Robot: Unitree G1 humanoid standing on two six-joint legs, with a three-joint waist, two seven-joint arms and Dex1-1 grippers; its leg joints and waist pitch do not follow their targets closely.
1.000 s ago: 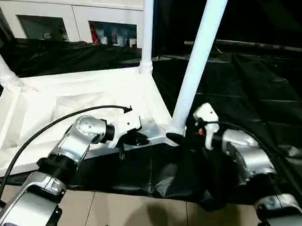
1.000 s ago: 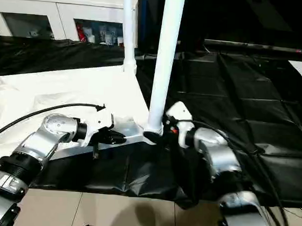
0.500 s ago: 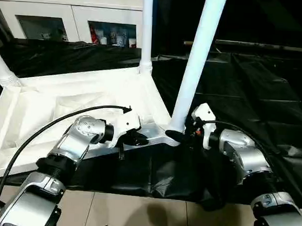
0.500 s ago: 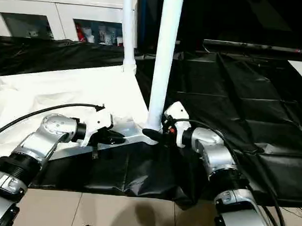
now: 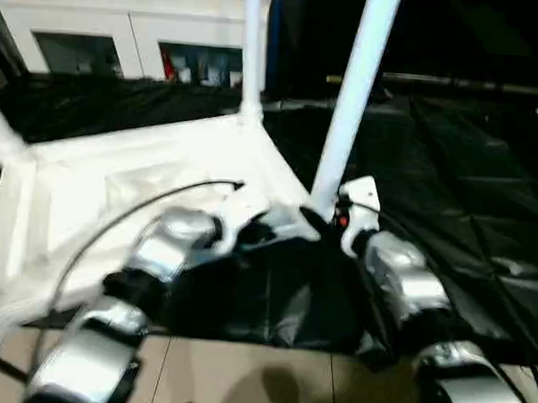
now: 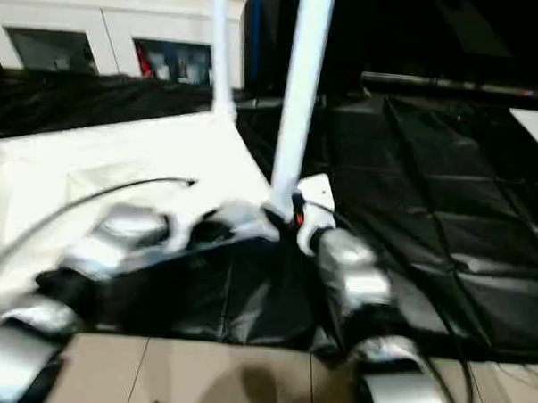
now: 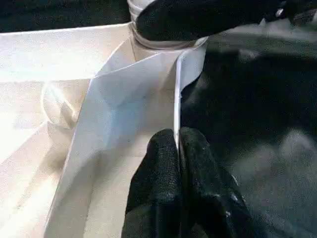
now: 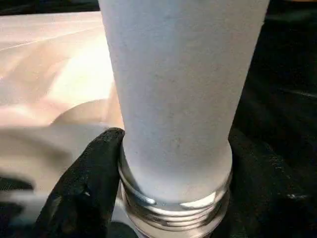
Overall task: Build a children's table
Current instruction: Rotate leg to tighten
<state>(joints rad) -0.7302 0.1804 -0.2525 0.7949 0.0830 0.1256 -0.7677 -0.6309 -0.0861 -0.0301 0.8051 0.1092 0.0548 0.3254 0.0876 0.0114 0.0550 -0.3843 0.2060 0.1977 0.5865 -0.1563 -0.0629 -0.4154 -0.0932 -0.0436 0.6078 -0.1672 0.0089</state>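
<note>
The white tabletop (image 5: 118,173) lies underside up on a black sheet. Three white legs stand in its corner sockets: a near leg (image 5: 354,89), a far leg (image 5: 251,49) and one at the left edge (image 5: 0,132). My left gripper (image 5: 254,229) is shut on the tabletop's thin near rim (image 7: 177,99), its fingers (image 7: 161,163) pinching it just beside the near leg's corner. My right gripper (image 5: 324,220) is shut on the near leg's base (image 8: 178,99), one finger (image 8: 89,183) on each side above the threaded collar (image 8: 173,210).
A white cabinet with glass doors (image 5: 124,35) stands behind the tabletop. The black sheet (image 5: 467,174) covers the floor to the right, with a dark bar (image 5: 453,85) at its back. Beige floor (image 5: 243,379) lies at the front. A black cable (image 5: 153,201) arcs over my left forearm.
Both arms and the near right corner with its leg have moved a little away from me, and the picture is smeared by motion. Both grips are unchanged.
</note>
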